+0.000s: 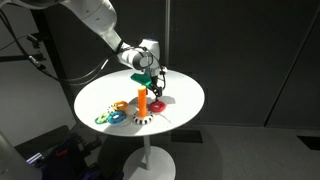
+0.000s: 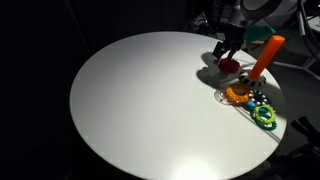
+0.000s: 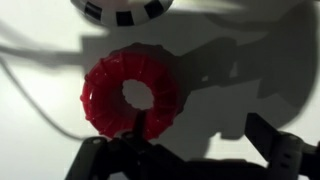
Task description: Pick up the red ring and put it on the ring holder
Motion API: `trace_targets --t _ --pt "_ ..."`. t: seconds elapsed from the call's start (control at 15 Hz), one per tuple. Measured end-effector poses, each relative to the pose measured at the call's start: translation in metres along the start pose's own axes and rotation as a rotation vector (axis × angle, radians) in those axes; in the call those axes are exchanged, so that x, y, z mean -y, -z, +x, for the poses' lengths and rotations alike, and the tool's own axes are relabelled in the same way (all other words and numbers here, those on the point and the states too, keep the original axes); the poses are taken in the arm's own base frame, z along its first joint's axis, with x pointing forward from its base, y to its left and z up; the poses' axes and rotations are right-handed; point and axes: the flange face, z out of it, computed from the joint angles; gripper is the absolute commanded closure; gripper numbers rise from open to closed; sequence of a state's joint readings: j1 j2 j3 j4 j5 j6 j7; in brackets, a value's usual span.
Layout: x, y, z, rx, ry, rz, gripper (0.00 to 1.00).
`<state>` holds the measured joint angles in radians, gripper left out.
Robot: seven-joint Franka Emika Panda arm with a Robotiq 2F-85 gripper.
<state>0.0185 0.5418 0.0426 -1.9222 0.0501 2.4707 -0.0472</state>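
Currently, gripper [image 3: 212, 150]: jaws spread wide, low over red ring [image 3: 130, 95].
Red ring: flat, beside ring holder [image 1: 142, 102].
Table [image 2: 140, 100]: holder and loose rings near edge; bare surface elsewhere.

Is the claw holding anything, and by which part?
Nothing gripped: the claw is open, one finger at the near rim of the red ring, the other clear beside it.

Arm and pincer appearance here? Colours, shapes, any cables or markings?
Arm: rounded white links with darker joints. Wrist block: pale grey, with a green patch on it. Pincer: black, two blocky fingers. Cables and markings: too small to tell.
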Motion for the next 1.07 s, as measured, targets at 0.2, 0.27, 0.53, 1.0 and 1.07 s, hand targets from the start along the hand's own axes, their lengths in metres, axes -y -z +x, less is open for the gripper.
trace_targets --t 0.2,0.27,0.53,1.0,1.07 --pt "0.000 -0.006 0.002 0.006 0.000 0.001 0.00" --pt "0.000 -0.008 0.002 0.008 0.000 0.001 0.00" --pt "0.000 -0.015 0.002 0.016 0.000 0.001 0.06" --pt "-0.003 -0.020 0.001 0.024 -0.002 -0.002 0.67" --pt "-0.004 -0.020 0.001 0.024 -0.003 -0.003 0.73"
